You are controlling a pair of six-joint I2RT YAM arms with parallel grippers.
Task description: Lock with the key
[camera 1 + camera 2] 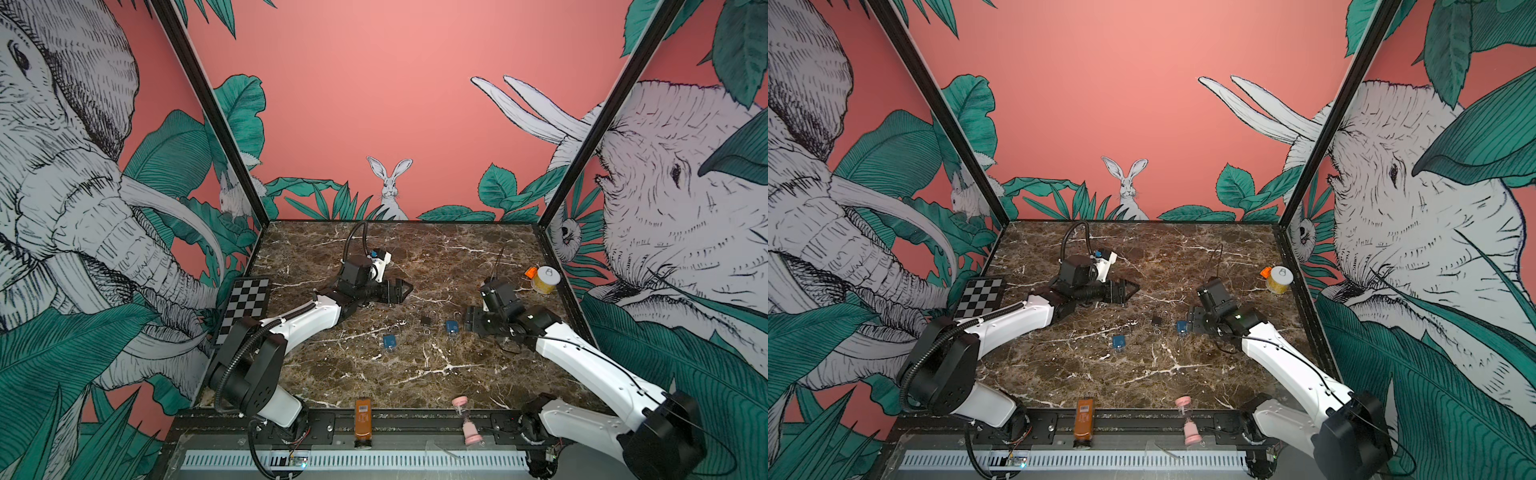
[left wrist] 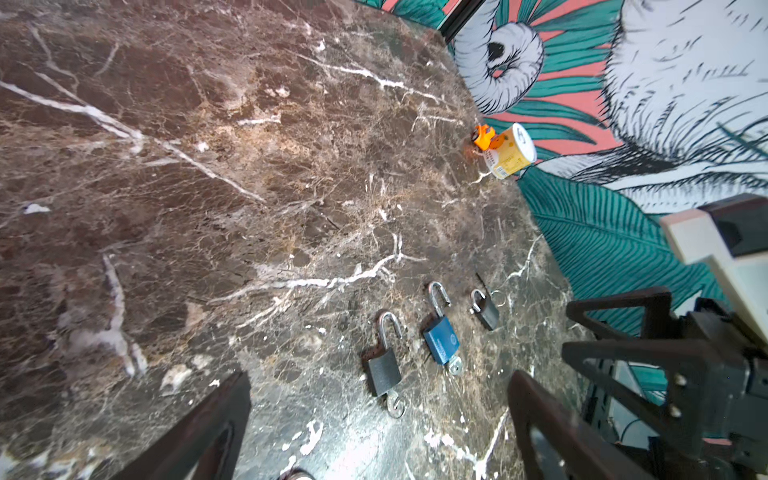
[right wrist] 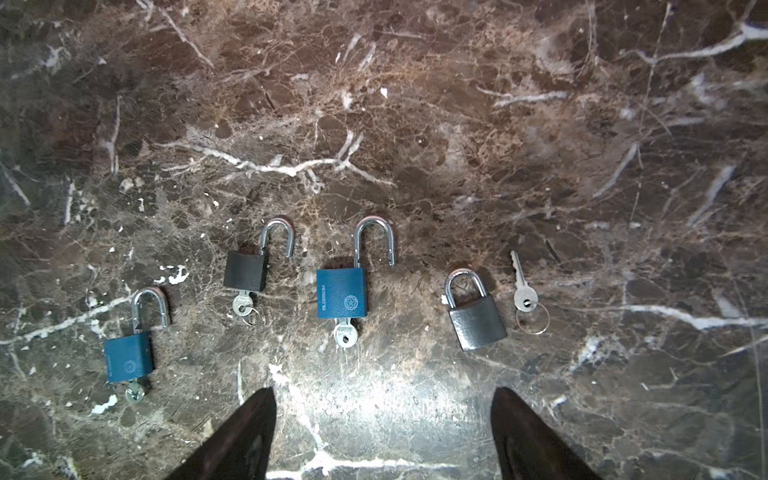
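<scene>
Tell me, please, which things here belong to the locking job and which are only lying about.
Job: blue padlock at the row's end, black padlock, blue padlock mid-row, all open, keys in; grey padlock, shut; loose key.
Lying about: yellow can, orange plastic piece, checkerboard, orange bottle, pink sand timer.

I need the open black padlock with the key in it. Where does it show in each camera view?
In a top view: open black padlock, mid-table, small and dark.
In a top view: same spot.
Left wrist: end of the row of three padlocks.
Right wrist: second in the row of four, counting from the left arm's side.
Shared landmark: the blue padlock, its neighbour toward the right arm in every view.
</scene>
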